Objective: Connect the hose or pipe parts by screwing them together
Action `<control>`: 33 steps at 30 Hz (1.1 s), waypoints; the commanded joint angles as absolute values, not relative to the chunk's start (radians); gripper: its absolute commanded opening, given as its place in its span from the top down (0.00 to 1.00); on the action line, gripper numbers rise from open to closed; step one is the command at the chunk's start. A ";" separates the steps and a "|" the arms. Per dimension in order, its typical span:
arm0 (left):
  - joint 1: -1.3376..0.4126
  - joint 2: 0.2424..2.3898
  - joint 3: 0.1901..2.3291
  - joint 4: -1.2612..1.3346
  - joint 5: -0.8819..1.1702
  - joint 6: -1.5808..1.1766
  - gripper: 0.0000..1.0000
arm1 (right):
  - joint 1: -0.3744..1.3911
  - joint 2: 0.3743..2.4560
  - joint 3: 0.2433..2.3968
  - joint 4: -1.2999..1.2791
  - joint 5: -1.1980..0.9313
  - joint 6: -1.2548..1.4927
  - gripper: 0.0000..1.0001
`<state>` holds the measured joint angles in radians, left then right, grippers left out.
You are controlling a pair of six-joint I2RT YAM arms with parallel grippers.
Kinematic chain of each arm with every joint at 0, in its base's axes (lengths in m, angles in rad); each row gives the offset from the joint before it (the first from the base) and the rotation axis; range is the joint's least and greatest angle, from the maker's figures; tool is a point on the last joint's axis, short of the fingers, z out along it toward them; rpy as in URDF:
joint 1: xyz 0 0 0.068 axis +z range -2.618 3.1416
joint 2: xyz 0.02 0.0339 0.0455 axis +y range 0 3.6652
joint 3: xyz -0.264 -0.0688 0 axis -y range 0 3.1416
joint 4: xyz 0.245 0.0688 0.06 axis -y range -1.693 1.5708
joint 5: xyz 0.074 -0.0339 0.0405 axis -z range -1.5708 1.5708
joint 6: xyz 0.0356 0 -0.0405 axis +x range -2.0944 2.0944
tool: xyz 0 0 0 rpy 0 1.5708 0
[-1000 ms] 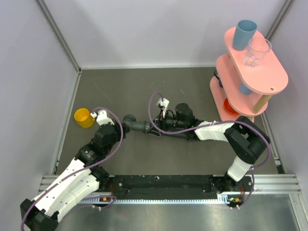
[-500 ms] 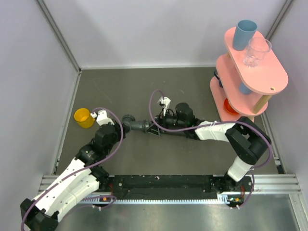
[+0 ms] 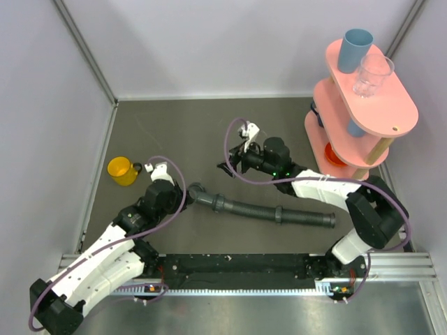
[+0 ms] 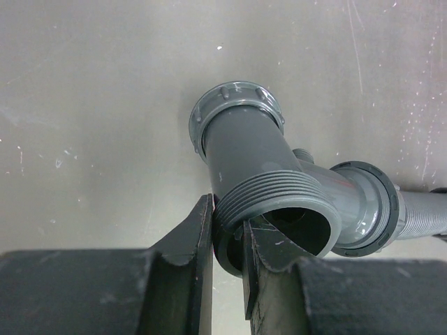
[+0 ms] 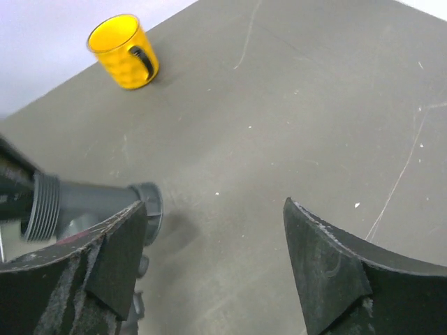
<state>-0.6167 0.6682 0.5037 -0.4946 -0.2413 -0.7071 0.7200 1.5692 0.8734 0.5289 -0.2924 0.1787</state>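
- Our left claw [image 4: 227, 223] is narrow. It pinches the threaded rim of the branch fitting [image 4: 251, 150], one finger inside the mouth and one outside. We judge this keeps the fitting from turning.
- The hose [image 3: 272, 211] lies on the table [image 3: 174, 125], leading away from this claw, with its collar [image 4: 370, 209] on the fitting's side branch (how tight, we cannot tell).
- Our right claw [image 5: 215, 209] stands wide and holds nothing.
- One second ago the right claw sat at the joint. Now it has let go and moved away, and the whole hose is uncovered.
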 commanded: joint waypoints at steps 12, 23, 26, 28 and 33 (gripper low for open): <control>-0.620 0.773 0.721 -0.589 -0.215 -0.770 1.00 | 1.034 1.285 0.615 0.483 -0.275 -0.561 0.02; -0.618 0.772 0.739 -0.606 -0.202 -0.781 1.00 | 1.108 1.446 0.699 0.477 -0.114 -0.669 0.03; -0.620 0.770 0.742 -0.609 -0.192 -0.781 1.00 | 1.108 1.470 0.698 0.523 -0.094 -0.661 0.10; -0.620 0.769 0.738 -0.604 -0.189 -0.782 1.00 | 1.108 1.480 0.704 0.554 -0.087 -0.635 0.20; -0.620 0.746 0.704 -0.575 -0.157 -0.788 1.00 | 1.043 1.488 0.745 0.534 -0.263 -0.432 0.71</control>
